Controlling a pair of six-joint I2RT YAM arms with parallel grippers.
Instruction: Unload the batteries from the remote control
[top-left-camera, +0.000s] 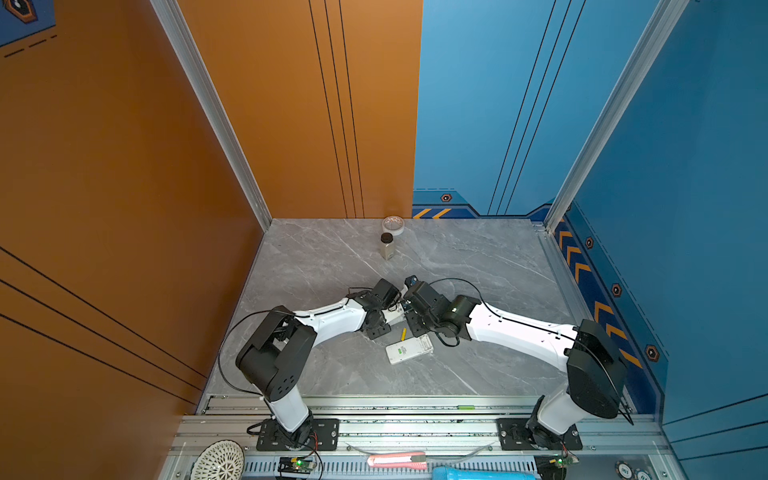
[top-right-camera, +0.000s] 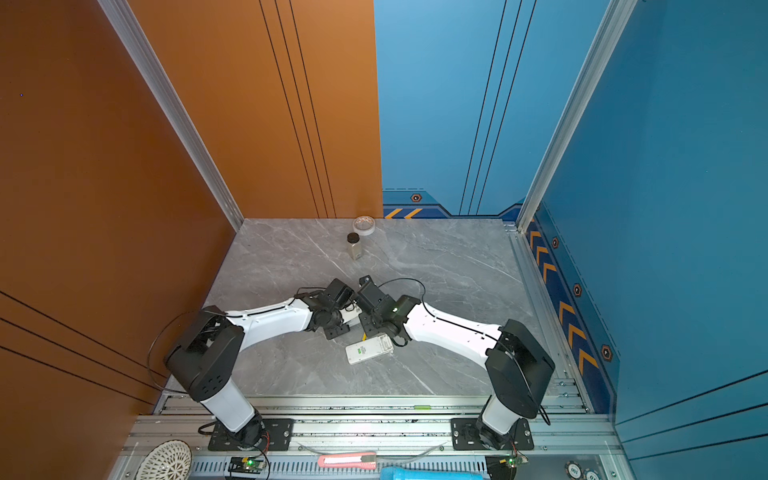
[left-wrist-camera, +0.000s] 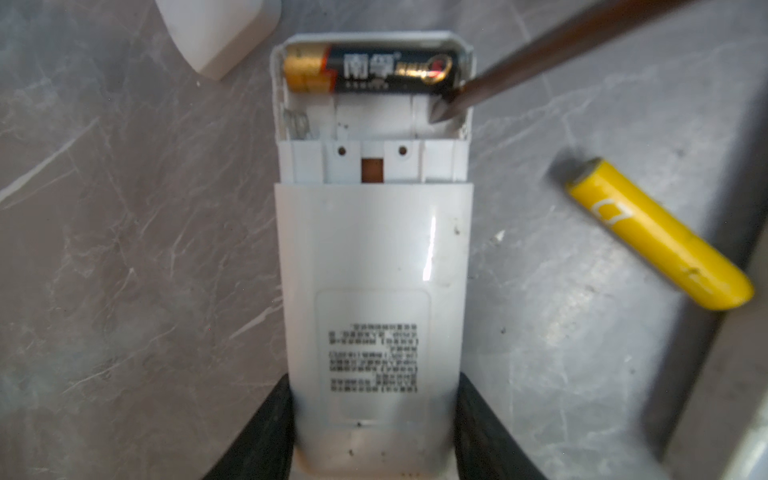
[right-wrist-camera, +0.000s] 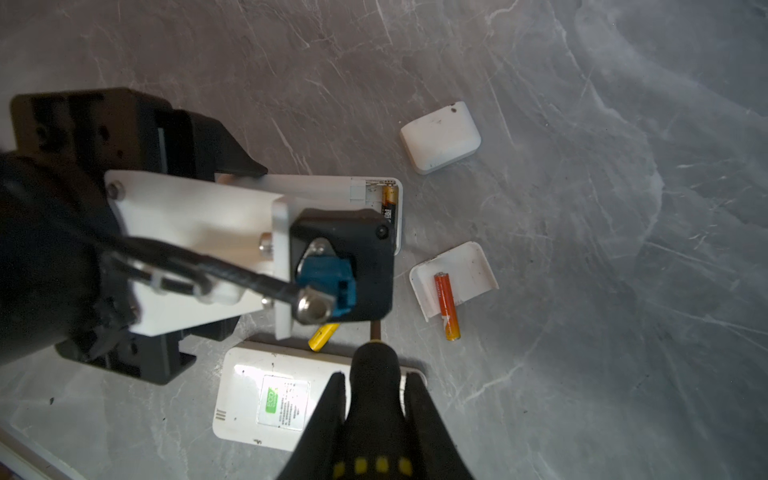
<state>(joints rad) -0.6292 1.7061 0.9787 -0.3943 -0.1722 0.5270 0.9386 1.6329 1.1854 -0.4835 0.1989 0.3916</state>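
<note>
Screwdriver (right-wrist-camera: 372, 357) pinched tight by right gripper (right-wrist-camera: 375, 376), tip beside black-and-gold battery (left-wrist-camera: 374, 68) in compartment (left-wrist-camera: 374, 120); left gripper (left-wrist-camera: 376, 380), half spread, clamps remote control (left-wrist-camera: 374, 257). Yellow battery (top-left-camera: 403, 333) on table (top-left-camera: 457, 270), five o'clock of remote.

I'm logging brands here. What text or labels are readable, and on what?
"南孚": black-and-gold battery in the held remote.
"ECO", seemingly: green sticker on the other white device.
Printed block on the held remote's back: too blurred.
Yellow battery: logo outline only, no words.
</note>
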